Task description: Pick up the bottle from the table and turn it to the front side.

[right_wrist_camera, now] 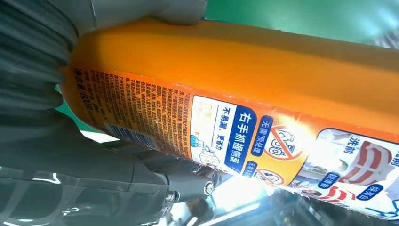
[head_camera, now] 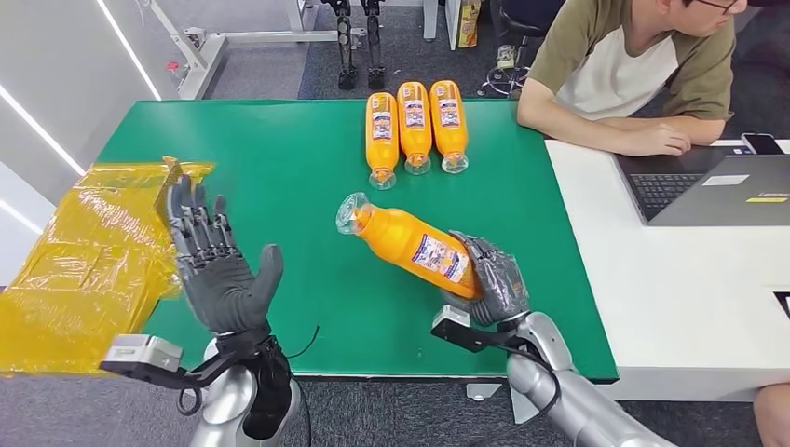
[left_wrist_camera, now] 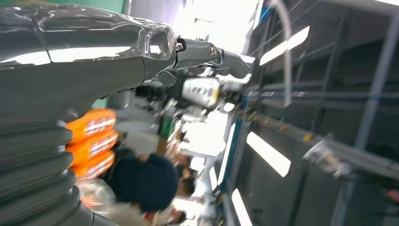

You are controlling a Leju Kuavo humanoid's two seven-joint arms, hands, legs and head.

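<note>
Orange bottle point(head_camera: 410, 244) gripped at base end by right hand point(head_camera: 491, 279), tilted over green table point(head_camera: 279, 168), clear cap end aimed up-left toward centre. Left hand point(head_camera: 216, 265) raised near table's front-left edge, fingers spread, holding nothing. R wrist view: label text close up, thumb across bottle. Three more bottles point(head_camera: 415, 126) in row at far edge, close together. Bare green btwn hands.

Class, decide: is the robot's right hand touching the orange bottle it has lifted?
Touching. The head view shows the right hand wrapped around the base of the orange bottle; the right wrist view shows grey fingers pressed against its label.
</note>
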